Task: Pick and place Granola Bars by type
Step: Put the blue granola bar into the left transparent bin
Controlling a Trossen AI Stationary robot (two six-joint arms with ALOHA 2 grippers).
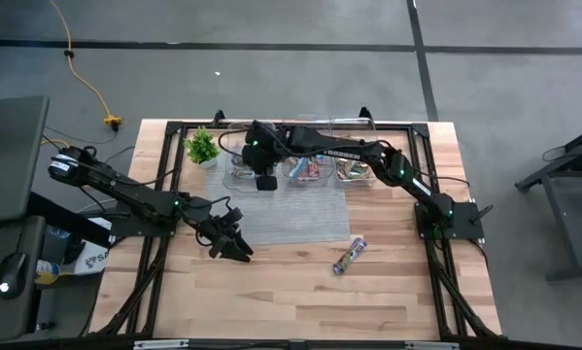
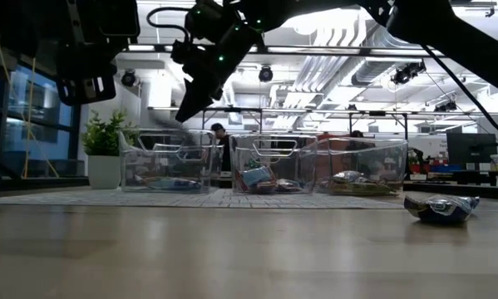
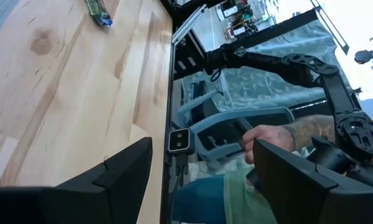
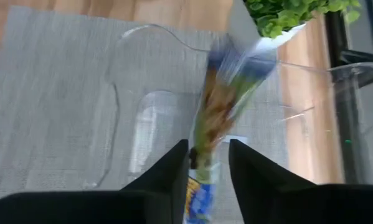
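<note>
My right gripper hangs open above the left of three clear tubs, fingers pointing down. A green-and-blue granola bar shows blurred between and beyond its fingers, over the tub's opening. The middle tub and right tub hold more bars. One bar lies flat on the bare wood on the table's right side. My left gripper waits open and holds nothing, over the wood in front of the mat's near-left corner. My right gripper has the bar's blue end between its fingers, which come from above. A gap shows between the bar and one finger. The bar is smeared by motion, so I cannot tell whether the other finger touches it.
A grey mat lies under and in front of the tubs. A small potted plant stands just left of the left tub. In the left wrist view a person's hand shows beyond the table edge. Bare wood stretches toward the near edge.
</note>
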